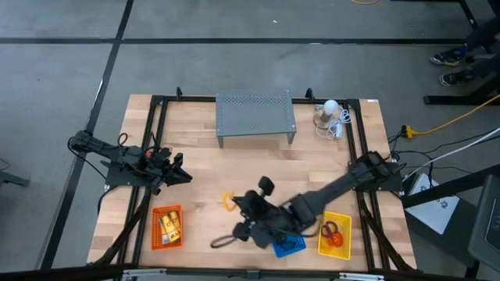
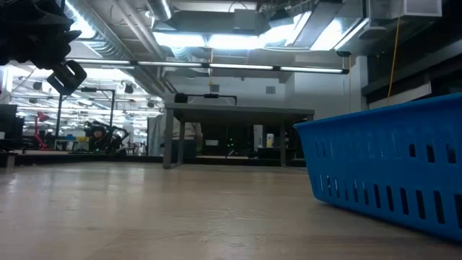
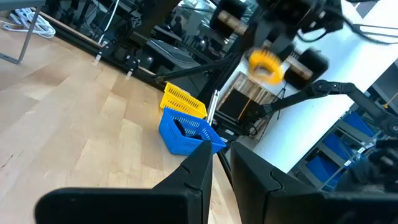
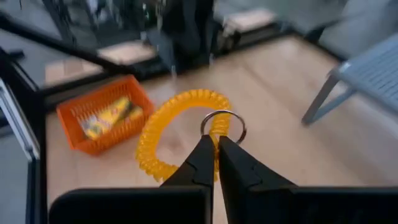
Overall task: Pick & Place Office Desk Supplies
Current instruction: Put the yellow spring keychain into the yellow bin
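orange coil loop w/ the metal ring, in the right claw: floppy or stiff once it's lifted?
Probably floppy: the orange coil loop is a spiralled cord, so it should sag and swing. Likely light, since the right claw, shut on its thin metal ring, carries it by that alone. The ring could pivot or slip between the tips.
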